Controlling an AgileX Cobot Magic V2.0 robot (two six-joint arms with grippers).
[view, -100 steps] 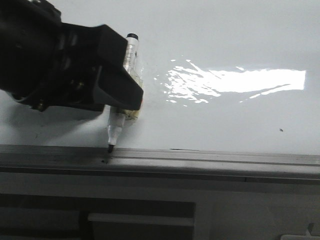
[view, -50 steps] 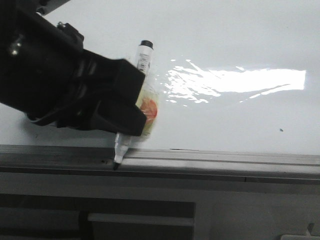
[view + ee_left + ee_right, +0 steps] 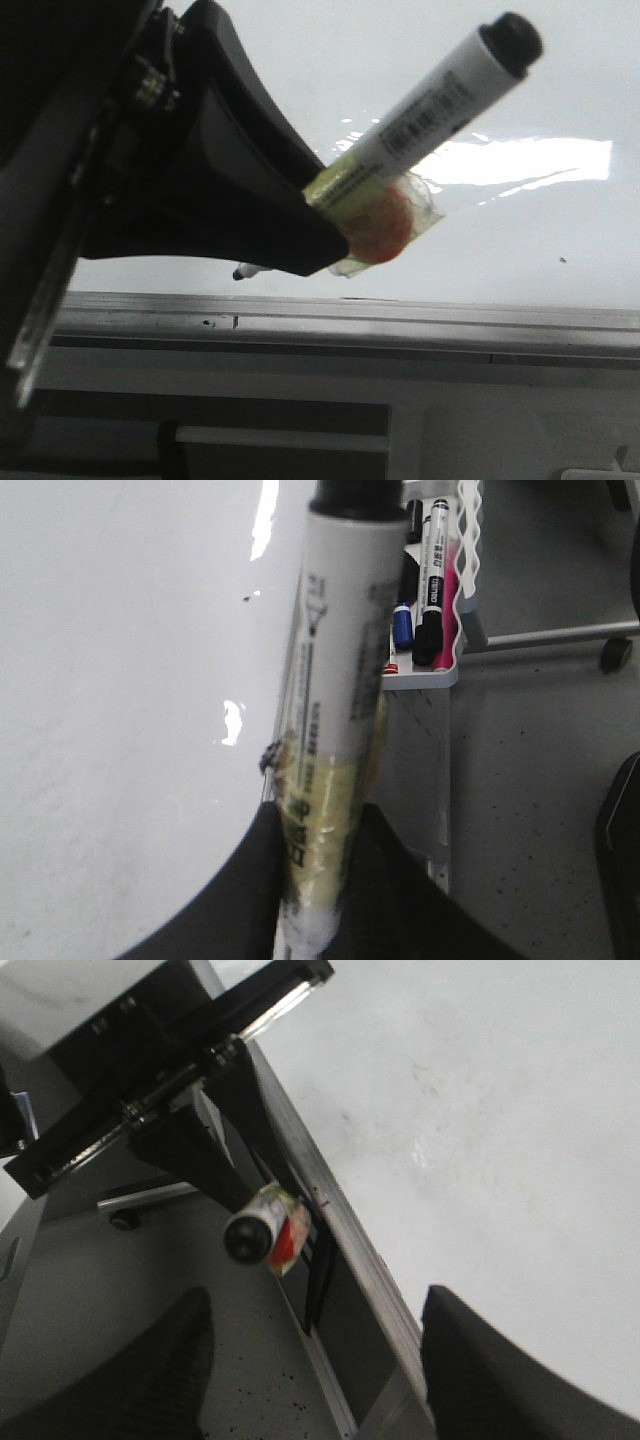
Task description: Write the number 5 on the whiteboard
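Observation:
My left gripper [image 3: 325,245] fills the left of the front view, shut on a white marker [image 3: 430,105] with a black back end. The marker slants, its dark tip [image 3: 240,272] low beside the whiteboard [image 3: 480,250] just above the grey rail [image 3: 420,318]. Yellowish tape with an orange patch [image 3: 385,220] wraps the barrel at the fingers. In the left wrist view the marker [image 3: 335,680] sits between the black fingers [image 3: 240,900]. My right gripper [image 3: 318,1310] is open and holds nothing, off the whiteboard's [image 3: 480,1110] edge. The number 5 is out of view.
A white rack holding several markers [image 3: 430,590] hangs off the board's side above the speckled floor [image 3: 540,780]. A strong glare streak [image 3: 500,160] lies across the board. From the right wrist view, the left arm [image 3: 160,1100] is over the rail.
The left gripper has risen and come toward the camera. The marker swung from nearly upright to slanted, and its tip lifted off the rail.

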